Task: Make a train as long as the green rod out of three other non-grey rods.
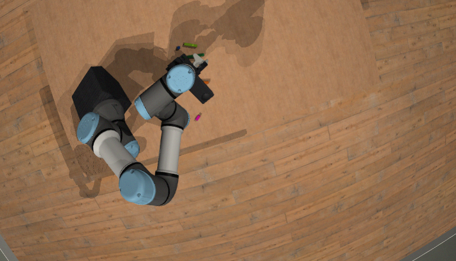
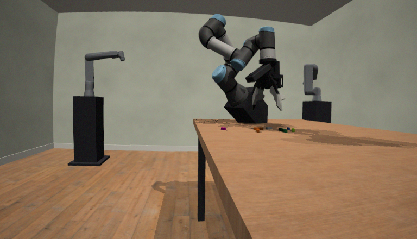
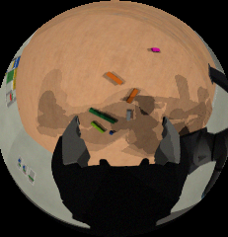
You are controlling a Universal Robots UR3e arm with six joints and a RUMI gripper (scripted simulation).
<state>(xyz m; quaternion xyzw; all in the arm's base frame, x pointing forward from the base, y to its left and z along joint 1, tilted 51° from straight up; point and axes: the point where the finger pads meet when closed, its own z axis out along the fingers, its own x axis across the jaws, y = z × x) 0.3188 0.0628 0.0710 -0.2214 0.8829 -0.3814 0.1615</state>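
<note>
My gripper (image 2: 267, 99) is open and empty, well above the table, over the cluster of rods. In the wrist view the fingers frame the dark green rod (image 3: 103, 116), a shorter lime rod (image 3: 98, 126) beside it and a tiny blue rod (image 3: 112, 132). A grey rod (image 3: 129, 115) lies just to the right of them. Two orange rods (image 3: 114, 78) (image 3: 132, 95) lie further out, apart and at different angles. A magenta rod (image 3: 154, 49) lies alone, far off. From above, the lime rod (image 1: 190, 45), blue rod (image 1: 177, 47), green rod (image 1: 199, 54), one orange rod (image 1: 205, 81) and magenta rod (image 1: 198, 117) show; the arm hides the grey rod.
The arm's black base (image 1: 99, 90) stands at the table's left side. The table edge (image 2: 215, 168) drops off near the magenta rod (image 2: 223, 128). Two other arms on black pedestals (image 2: 88, 129) (image 2: 316, 110) stand off the table.
</note>
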